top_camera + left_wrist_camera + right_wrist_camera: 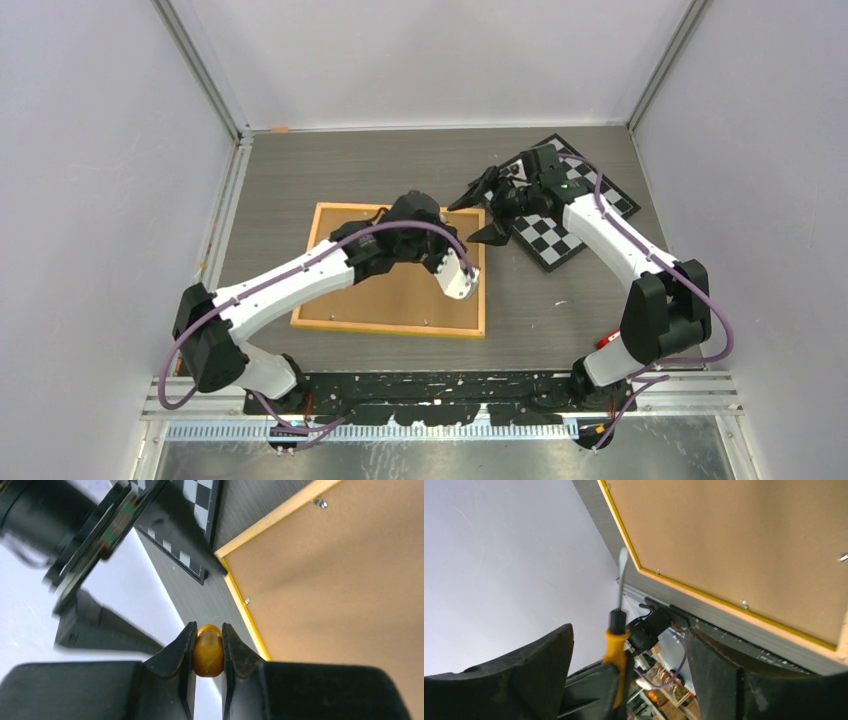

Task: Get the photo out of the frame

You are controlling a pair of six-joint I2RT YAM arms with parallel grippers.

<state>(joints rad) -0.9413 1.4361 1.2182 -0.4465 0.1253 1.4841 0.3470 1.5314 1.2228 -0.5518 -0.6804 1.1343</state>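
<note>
The yellow-orange frame (330, 322) lies face down on the table, its brown cork-like back (385, 295) up with small metal clips (320, 502). The photo is hidden under it. My left gripper (445, 215) hovers over the frame's far right corner (220, 558), shut on the amber handle of a screwdriver (209, 652). My right gripper (478, 215) is open just right of that corner. In the right wrist view the screwdriver (616, 645) stands between my right gripper's (629, 630) spread fingers, metal shaft pointing at the frame's edge (724, 602).
A black-and-white checkerboard (570, 215) lies at the far right, under my right arm; it also shows in the left wrist view (192, 500). A small red object (605, 340) lies by the right arm's base. Pale walls close in the table on three sides.
</note>
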